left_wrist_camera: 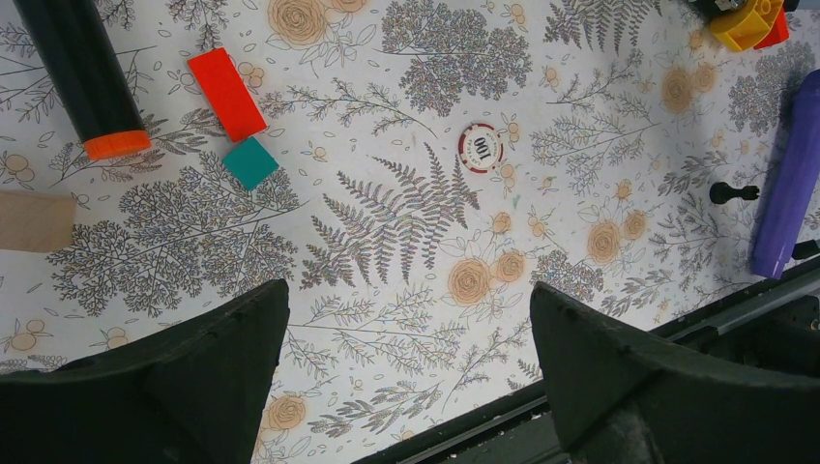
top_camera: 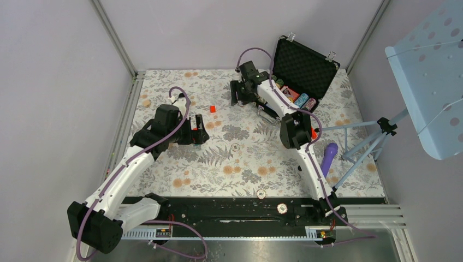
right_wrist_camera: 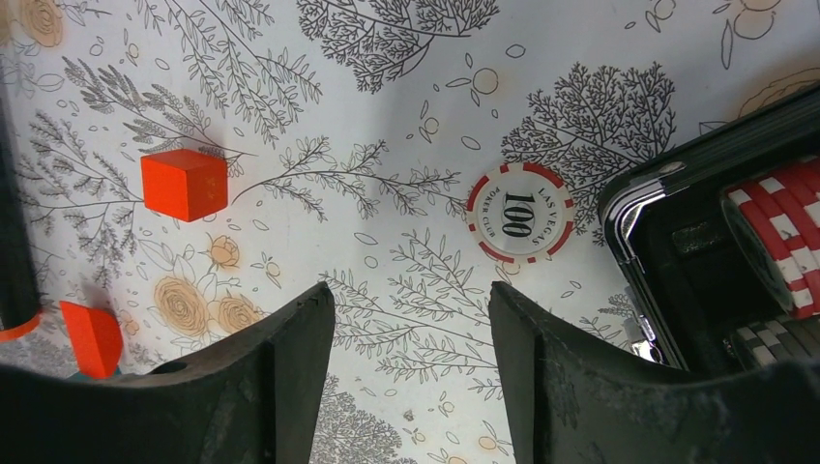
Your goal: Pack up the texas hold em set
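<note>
The black briefcase [top_camera: 306, 70] stands open at the back right, with striped chips [top_camera: 303, 100] in its tray. In the right wrist view its corner [right_wrist_camera: 646, 198] and a row of red chips [right_wrist_camera: 785, 232] show at the right. A red-and-white 100 chip [right_wrist_camera: 520, 213] lies flat on the cloth just ahead of my right gripper [right_wrist_camera: 411, 300], which is open and empty. My left gripper [left_wrist_camera: 408, 295] is wide open over bare cloth, with another 100 chip [left_wrist_camera: 481, 148] lying further ahead. More loose chips [top_camera: 261, 193] lie near the front edge.
Near the left gripper lie a black microphone with an orange end [left_wrist_camera: 82, 72], a red block [left_wrist_camera: 226, 93], a teal block [left_wrist_camera: 250, 161] and a wooden block [left_wrist_camera: 34, 220]. A purple cylinder [left_wrist_camera: 791, 184] and a tripod [top_camera: 377, 136] stand on the right. A red cube [right_wrist_camera: 184, 184] sits left of the right gripper.
</note>
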`<action>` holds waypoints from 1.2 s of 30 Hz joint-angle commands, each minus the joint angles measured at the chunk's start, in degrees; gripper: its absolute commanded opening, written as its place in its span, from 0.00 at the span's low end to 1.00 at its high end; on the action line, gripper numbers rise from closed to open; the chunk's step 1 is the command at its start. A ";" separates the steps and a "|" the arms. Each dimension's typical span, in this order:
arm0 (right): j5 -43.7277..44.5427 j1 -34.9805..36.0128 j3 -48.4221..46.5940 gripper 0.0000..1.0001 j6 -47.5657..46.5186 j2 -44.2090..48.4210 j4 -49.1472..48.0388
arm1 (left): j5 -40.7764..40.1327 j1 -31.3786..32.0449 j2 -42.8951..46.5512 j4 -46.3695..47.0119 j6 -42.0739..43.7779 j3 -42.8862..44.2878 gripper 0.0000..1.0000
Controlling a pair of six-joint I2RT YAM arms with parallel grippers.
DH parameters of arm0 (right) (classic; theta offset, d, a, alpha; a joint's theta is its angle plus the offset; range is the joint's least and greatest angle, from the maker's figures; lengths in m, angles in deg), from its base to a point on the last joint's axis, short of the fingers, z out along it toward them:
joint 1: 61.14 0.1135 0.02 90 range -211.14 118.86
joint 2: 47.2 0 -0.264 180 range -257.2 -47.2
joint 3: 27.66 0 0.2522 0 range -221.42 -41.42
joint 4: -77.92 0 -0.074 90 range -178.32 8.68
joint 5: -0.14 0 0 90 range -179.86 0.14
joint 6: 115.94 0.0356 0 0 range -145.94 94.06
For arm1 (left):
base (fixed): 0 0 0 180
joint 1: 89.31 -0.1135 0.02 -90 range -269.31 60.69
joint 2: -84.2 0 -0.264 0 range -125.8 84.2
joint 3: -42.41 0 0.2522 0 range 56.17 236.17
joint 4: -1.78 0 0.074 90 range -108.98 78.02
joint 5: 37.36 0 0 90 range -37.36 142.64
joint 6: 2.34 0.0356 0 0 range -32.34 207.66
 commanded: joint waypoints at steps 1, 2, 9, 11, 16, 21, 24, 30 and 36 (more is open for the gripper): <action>-4.91 -1.25 -0.41 0.67 2.25 -0.94 1.27 | 0.04 -0.45 0.13 2.05 0.05 -0.13 0.94; -5.64 -1.31 -0.23 0.66 2.24 -1.07 1.50 | 0.03 -0.34 0.13 2.03 0.05 -0.14 0.94; -4.47 -1.32 5.63 0.64 0.54 2.22 0.46 | -0.54 -0.46 0.10 2.06 0.05 -0.14 0.94; -3.34 -1.25 9.57 0.64 0.35 4.46 -0.88 | -0.72 -0.45 0.00 2.05 0.05 -0.14 0.94; -2.32 -0.91 15.41 0.64 -0.34 7.92 -0.87 | -1.45 -0.40 0.04 2.13 0.01 0.03 0.94; -2.54 -0.45 27.64 0.61 -0.60 19.15 -7.29 | -2.07 -0.40 0.72 4.90 -3.58 0.42 0.94; -2.45 -0.35 45.21 0.61 0.98 33.77 -25.82 | -2.07 -0.41 1.58 10.94 -9.81 -0.89 0.94; 1.84 -0.35 71.31 0.62 8.61 59.32 -41.94 | -4.37 -0.28 -5.42 27.58 -19.70 -3.56 0.93; 2.25 -0.04 95.83 0.62 16.08 79.48 -50.42 | -3.60 0.15 -25.08 34.37 -20.17 5.63 0.87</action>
